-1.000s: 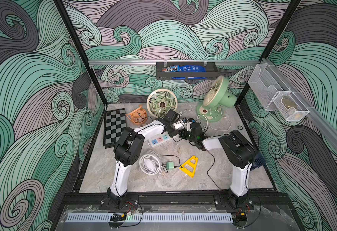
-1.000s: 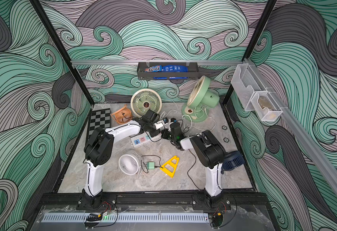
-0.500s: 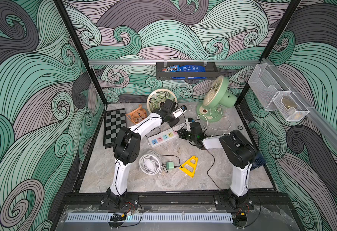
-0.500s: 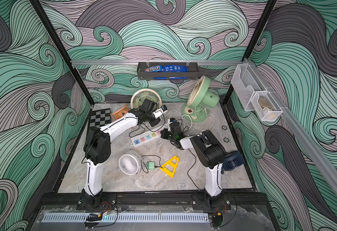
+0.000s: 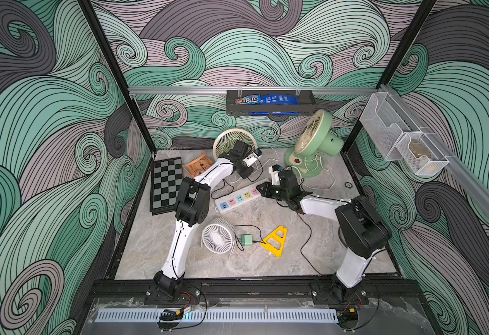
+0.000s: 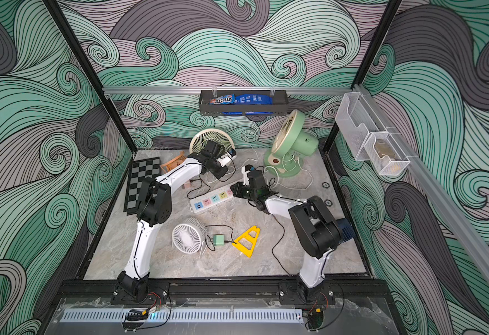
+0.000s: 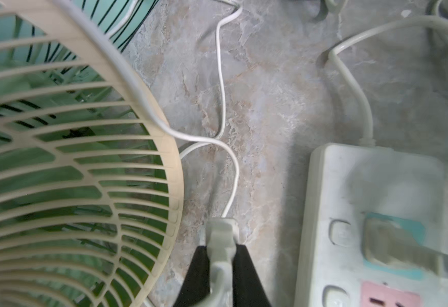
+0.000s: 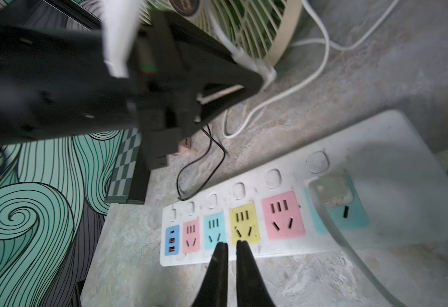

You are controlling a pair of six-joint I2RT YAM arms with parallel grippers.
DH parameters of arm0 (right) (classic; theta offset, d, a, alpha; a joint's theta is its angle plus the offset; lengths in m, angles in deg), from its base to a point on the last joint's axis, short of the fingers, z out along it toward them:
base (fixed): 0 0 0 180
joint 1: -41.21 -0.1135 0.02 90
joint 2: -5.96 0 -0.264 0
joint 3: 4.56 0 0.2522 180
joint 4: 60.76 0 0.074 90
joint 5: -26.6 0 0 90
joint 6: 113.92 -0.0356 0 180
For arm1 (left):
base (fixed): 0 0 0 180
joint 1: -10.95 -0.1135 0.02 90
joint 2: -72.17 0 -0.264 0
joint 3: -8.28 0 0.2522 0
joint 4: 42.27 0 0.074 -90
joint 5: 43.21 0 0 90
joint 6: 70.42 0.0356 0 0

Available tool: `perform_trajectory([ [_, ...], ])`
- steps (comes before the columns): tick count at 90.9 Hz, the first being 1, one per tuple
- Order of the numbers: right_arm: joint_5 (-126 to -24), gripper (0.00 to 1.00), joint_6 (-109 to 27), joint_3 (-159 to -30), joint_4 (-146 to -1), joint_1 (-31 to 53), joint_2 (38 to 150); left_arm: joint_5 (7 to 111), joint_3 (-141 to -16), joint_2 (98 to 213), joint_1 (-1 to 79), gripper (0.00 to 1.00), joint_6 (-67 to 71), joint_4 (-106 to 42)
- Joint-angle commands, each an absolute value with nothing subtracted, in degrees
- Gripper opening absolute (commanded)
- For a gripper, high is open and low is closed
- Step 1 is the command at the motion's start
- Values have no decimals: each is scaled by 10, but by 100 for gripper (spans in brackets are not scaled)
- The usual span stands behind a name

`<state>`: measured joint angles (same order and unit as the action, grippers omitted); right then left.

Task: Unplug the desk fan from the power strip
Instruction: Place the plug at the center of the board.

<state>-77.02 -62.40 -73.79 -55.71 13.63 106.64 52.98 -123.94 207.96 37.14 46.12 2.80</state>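
– Two tools are over the counter (image 5: 237, 266). What has the left tool (image 7: 220, 247) got?

– It's clenched on a white plug (image 7: 221, 231), held clear of the strip. A thin white cord (image 7: 236, 175) runs from the plug and drapes over the rim of the cream fan (image 7: 71, 159) just beside it.

– And the right tool (image 8: 231, 245)?

– Its fingers are parted by a sliver with nothing between them. The tips are at the near edge of the power strip (image 8: 371, 143), by the teal and yellow sockets. I can't tell if they touch it.

– Where does the strip lie?

– Flat, mid-counter. In a top view it runs from 8 o'clock to 2 o'clock, with the right tool at the 2 o'clock end. The left tool is near 12 o'clock of it, and the green fan (image 5: 314, 142) is out at 1 o'clock, by the back wall.

– So is the unplugging done?

– I'd judge that pull is made. But another plug (image 8: 333, 191) sits in the teal end socket, and I can't trace which cord belongs to which fan. If the held plug is the desk fan's, the next move is to lower it onto bare counter, clear of the loops, and let go. If not, the seated plug needs a firm pinch and a straight pull, with the strip pinned down.
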Motion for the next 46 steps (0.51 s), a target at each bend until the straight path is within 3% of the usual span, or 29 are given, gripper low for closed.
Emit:
perform_trajectory([
  [1,-766,15,-608,-744,-584,147,1023,540,-1288,2099,365,0,449,59],
  [39,-753,18,-596,-698,-608,210,942,539,-1330,2152,358,0,441,94],
  [46,-755,18,-595,-697,-608,214,942,539,-1330,2153,356,5,441,96],
])
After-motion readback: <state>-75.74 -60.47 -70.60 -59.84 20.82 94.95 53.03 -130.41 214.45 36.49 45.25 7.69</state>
